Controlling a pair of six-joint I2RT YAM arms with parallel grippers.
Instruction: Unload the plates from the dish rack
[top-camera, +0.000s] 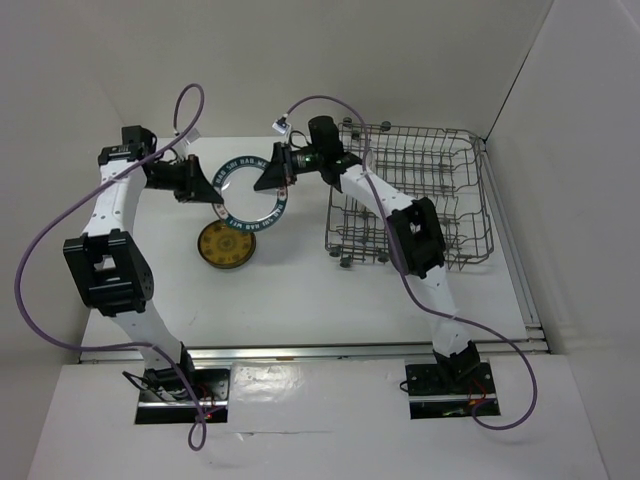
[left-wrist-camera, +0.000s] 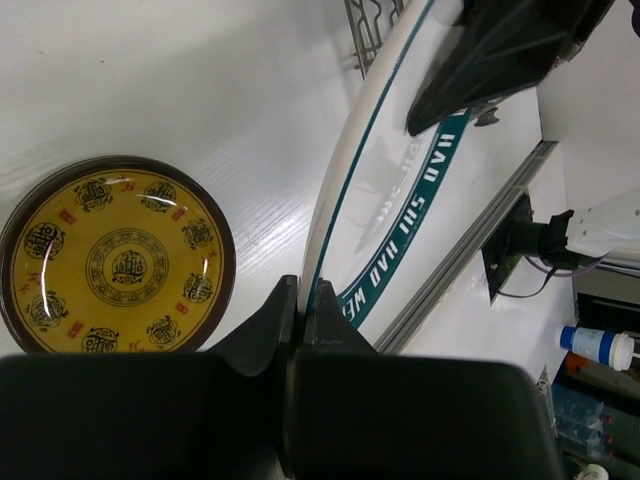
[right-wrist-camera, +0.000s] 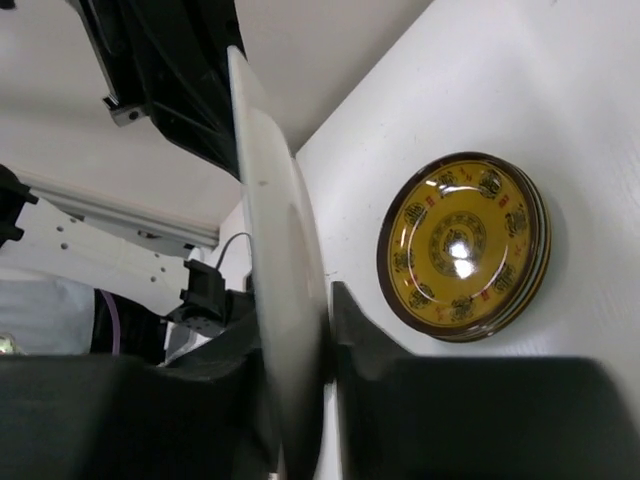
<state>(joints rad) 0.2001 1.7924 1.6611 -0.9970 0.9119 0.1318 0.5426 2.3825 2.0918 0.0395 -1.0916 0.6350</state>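
Your counter (top-camera: 300, 300) is a plain white surface boxed in by white walls (top-camera: 300, 60) on the left, far and right sides. A metal strip (top-camera: 330, 350) runs along its near edge. Past that edge, the left wrist view catches a white bottle with a blue cap (left-wrist-camera: 595, 346), lying among clutter too blurred to name.

The dish rack (top-camera: 440, 180) stands in the far right corner, its long side along the right wall. One of its wire corners shows at the top of the left wrist view (left-wrist-camera: 375, 25).

Both of your arms have hold of the same teal-rimmed plate (top-camera: 250, 192), which is up off the counter near the middle of the far edge, just left of the rack. The left gripper (top-camera: 205, 190) is closed tight on the plate's left rim, and in its own view the fingers (left-wrist-camera: 303, 300) pinch the thin edge of the plate (left-wrist-camera: 400, 200). The right gripper (top-camera: 272, 172) is loosening on the opposite rim, with the plate (right-wrist-camera: 280, 230) sandwiched edge-on between its fingers (right-wrist-camera: 300, 320).

An ochre plate (top-camera: 226, 246) lies flat on the counter just nearward of the held one, left of centre and well apart from the rack. Its dark rim and gold motifs are plain in both wrist views (left-wrist-camera: 118, 256) (right-wrist-camera: 462, 245). You cannot tell from these views whether a second plate sits beneath it.
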